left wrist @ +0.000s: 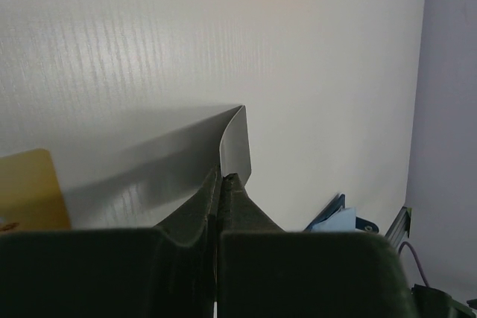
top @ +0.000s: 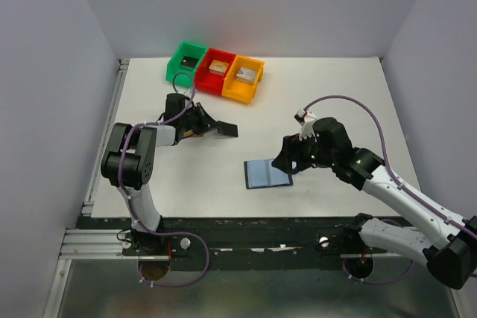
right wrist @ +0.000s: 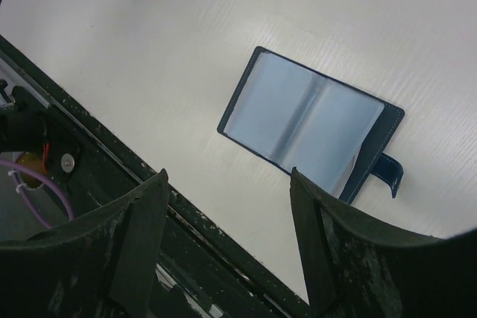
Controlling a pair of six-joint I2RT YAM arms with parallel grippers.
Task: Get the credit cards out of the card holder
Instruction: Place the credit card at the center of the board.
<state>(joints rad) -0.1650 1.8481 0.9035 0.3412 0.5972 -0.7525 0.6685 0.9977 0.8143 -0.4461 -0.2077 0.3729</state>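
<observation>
Left hand (left wrist: 221,178) is pinching a thin, probably bendy black plastic card (left wrist: 237,147) by its edge. Right hand (right wrist: 227,176) is hovering wide, navy folding wallet (right wrist: 305,121) lying beneath it.

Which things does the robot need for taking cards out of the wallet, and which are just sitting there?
For the job: open card holder; black card pinched by the left gripper; tan-gold card, already out; open right gripper.
Just lying about: green bin; red bin; orange bin.

Both arms (top: 134,158) have black joints, white links and looping purple cables (top: 350,99).
</observation>
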